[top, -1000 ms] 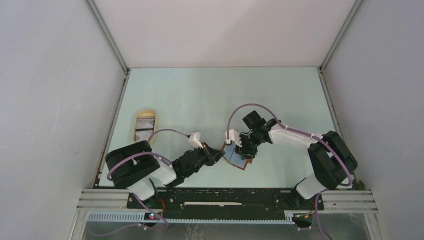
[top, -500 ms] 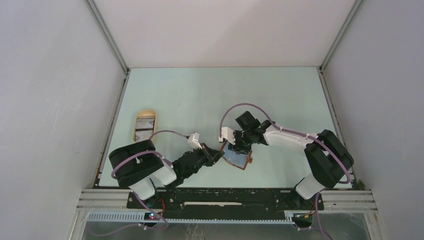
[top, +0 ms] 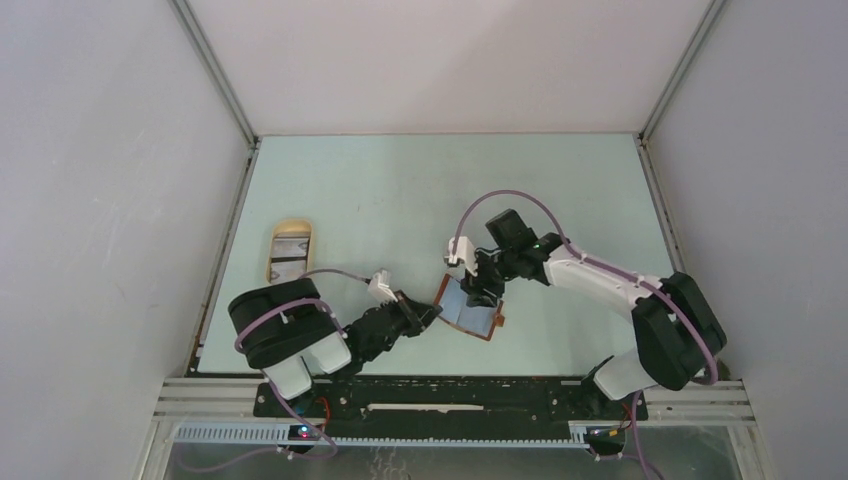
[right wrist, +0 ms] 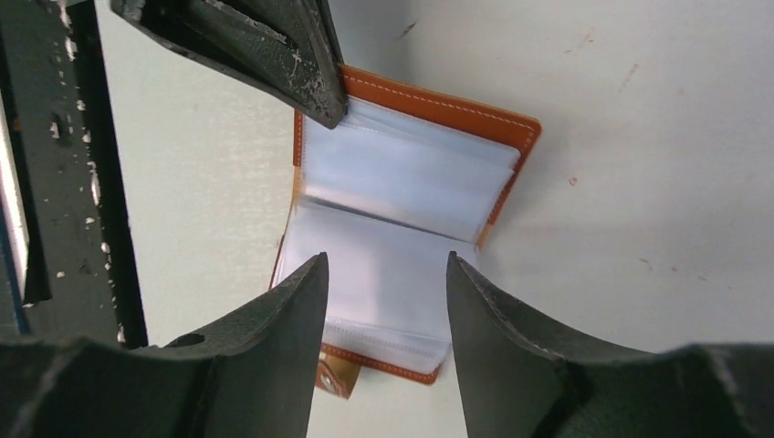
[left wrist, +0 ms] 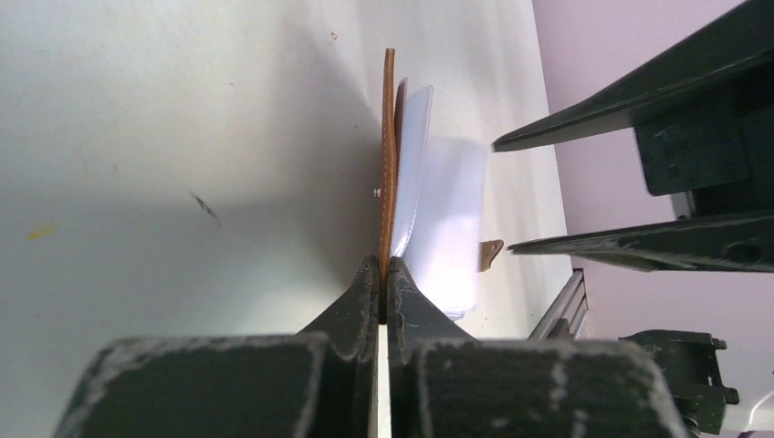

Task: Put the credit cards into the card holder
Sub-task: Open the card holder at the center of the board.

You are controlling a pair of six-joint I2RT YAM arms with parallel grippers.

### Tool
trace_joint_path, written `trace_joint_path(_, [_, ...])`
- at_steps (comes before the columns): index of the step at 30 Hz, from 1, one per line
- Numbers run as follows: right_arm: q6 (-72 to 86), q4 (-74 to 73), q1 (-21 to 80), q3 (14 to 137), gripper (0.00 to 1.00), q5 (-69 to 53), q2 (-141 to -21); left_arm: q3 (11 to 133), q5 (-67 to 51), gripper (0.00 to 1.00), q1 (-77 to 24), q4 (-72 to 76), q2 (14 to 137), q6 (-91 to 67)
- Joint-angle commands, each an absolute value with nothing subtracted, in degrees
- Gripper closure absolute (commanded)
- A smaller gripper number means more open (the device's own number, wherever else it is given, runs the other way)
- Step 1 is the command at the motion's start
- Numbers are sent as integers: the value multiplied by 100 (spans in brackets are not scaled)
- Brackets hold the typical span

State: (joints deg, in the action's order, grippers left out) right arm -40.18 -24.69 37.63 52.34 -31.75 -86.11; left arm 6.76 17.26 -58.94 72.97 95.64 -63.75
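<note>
Lying open near the near edge of the counter (top: pixel 400 190), about midway along it, the card holder (top: pixel 468 316) shows an orange-brown leather cover with pale stitching along its rim. Inside it is a stack of cloudy, clear plastic sleeves (right wrist: pixel 402 173), fanned apart. A small leather snap tab (right wrist: pixel 333 379) sticks out from one short side.

The left gripper (left wrist: pixel 383 274) has its jaws pressed tight on the edge of one leather cover. From the left wrist that cover appears edge-on as a thin brown strip, with the glossy sleeves curling away beside it.

The right gripper (right wrist: pixel 385 265) hangs just above the open sleeves, its dark, scuffed jaws moderately apart with nothing between them. Whether the tips touch the plastic cannot be told.

The counter is a smooth, pale green sheet with a few small specks. Near its left edge sits a beige oval tray (top: pixel 292 226), well apart from the holder. Flat shapes lie in it, too small to identify.
</note>
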Motion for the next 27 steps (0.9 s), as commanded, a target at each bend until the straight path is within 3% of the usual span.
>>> trace_joint_path(1, [-4394, -2908, 3408, 5451, 41, -3827, -8289, 525, 1924, 100, -5941, 7733, 9781, -6577])
trace_joint_path(10, [-5407, -3984, 2983, 5662, 44, -3600, -8613, 483, 1910, 100, -5941, 7993, 9999, -6667])
trace_joint_path(27, [-4775, -3240, 3580, 5668, 48, -2162, -9364, 500, 1854, 99, -5941, 7984, 10052, -6615])
